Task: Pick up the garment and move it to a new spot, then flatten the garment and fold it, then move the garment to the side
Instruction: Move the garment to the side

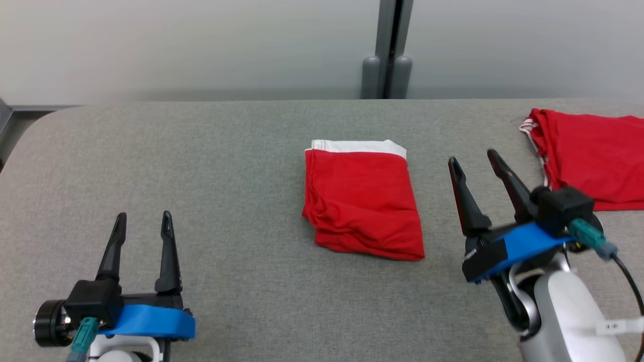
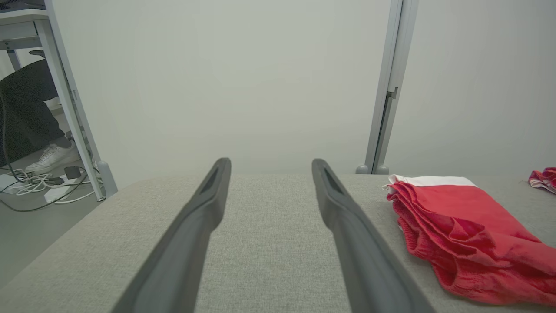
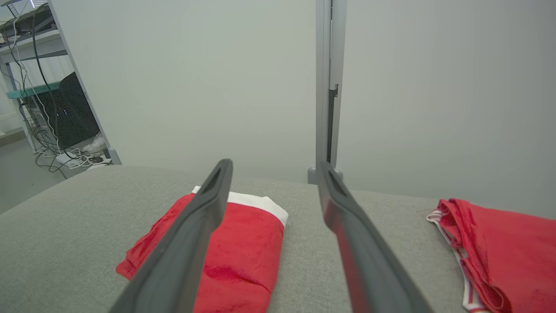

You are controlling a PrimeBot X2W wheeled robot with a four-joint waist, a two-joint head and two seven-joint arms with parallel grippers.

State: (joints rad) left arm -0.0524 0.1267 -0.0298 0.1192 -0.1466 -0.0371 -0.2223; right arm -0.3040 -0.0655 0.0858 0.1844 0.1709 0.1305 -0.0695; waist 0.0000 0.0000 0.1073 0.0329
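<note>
- left gripper [image 1: 143, 215]: to the robot's left of the folded red garment [image 1: 362, 201], well apart from it, nearer the robot. Fingers point away from the robot, roughly level over the grey table [image 1: 201, 151]; jaws spread wide, nothing between them.
- left wrist view: left gripper [image 2: 270, 164] fingers wide apart with bare table cloth between; folded red garment [image 2: 456, 226] off to their right, no contact.
- right gripper [image 1: 473, 157]: just to the right of the folded red garment, not touching. Wrist rolled, fingers angled up and away; jaws wide, holding nothing.
- right wrist view: right gripper [image 3: 274, 165] looks over the folded red garment [image 3: 243, 243]; one finger crosses in front of it.
- folded red garment: flat on the table, neat rectangle, white band on the far edge, near edge wrinkled.
- second red garment [image 1: 593, 156]: right of the folded one, beyond the right gripper, also folded, white striped trim [image 3: 456, 261].
- partition post [image 1: 387, 50]: straight behind the folded garment.
- person's white shoe [image 2: 52, 156]: on the floor, far left of the folded garment.
</note>
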